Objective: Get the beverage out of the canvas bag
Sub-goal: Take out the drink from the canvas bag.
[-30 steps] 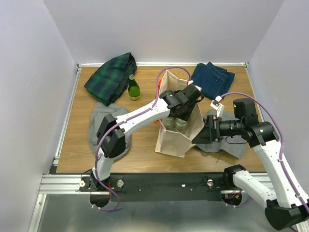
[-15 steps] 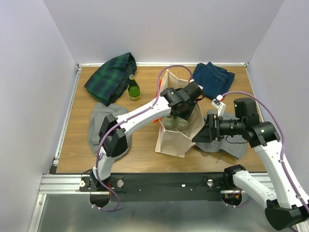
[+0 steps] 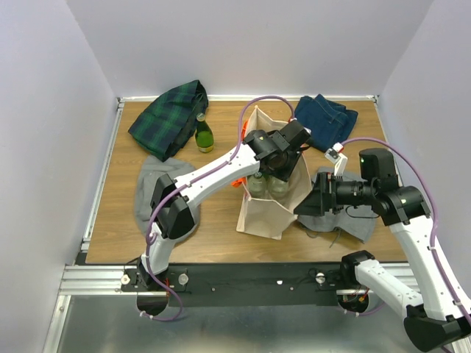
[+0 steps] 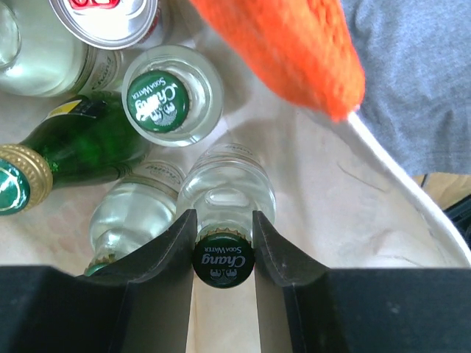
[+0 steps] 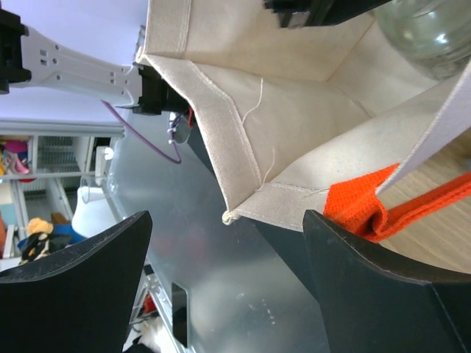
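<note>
Left gripper [image 4: 223, 239], bottom centre, pinches neck of 1 soda bottle [image 4: 227, 193] for lifting. Right gripper [image 5: 227, 220] spread astride canvas bag [image 5: 243, 110] rim, probably steadying it.

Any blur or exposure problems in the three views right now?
Left wrist: orange handle close to the lens is blurred, Chang bottle cap print sharp. Right wrist: fingers nearly black, canvas bag seam crisp. Top external: even light, soft shadows, no glare.

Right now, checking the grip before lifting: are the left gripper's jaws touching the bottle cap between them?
Touching. The left wrist view shows the left gripper, jaws pressed against both sides of the bottle cap, no gap.
</note>
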